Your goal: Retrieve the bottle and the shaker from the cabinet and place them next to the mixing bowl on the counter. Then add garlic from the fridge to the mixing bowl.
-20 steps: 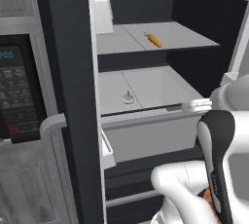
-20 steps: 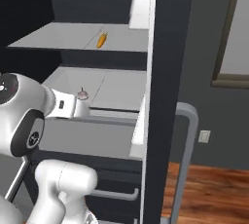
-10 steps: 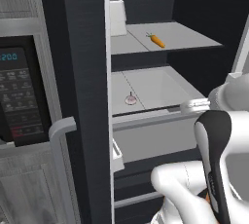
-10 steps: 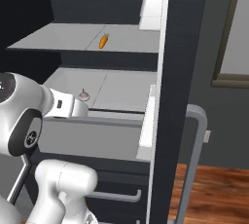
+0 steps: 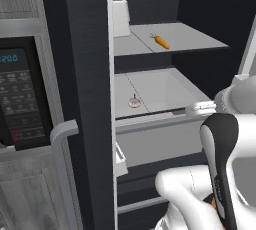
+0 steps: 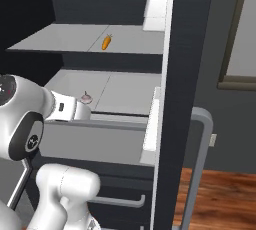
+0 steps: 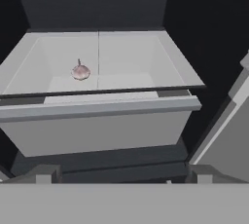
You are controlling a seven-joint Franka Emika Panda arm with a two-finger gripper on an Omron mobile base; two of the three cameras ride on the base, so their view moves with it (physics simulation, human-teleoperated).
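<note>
**Hand view: garlic on the clear shelf over the open fridge drawer**

Hand view looks into the pulled-out drawer (image 7: 97, 121); the garlic (image 7: 80, 71) lies on the clear shelf over it, left of the centre seam. The hand (image 7: 124, 178) hovers before the drawer front, fingers spread wide, holding nothing. A carrot (image 5: 161, 41) lies on the next shelf (image 5: 200, 36) up.

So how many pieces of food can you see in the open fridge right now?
2. A garlic bulb lies on the left half of the clear lower shelf, and a carrot lies on the shelf above it. The door may hide more.
</note>
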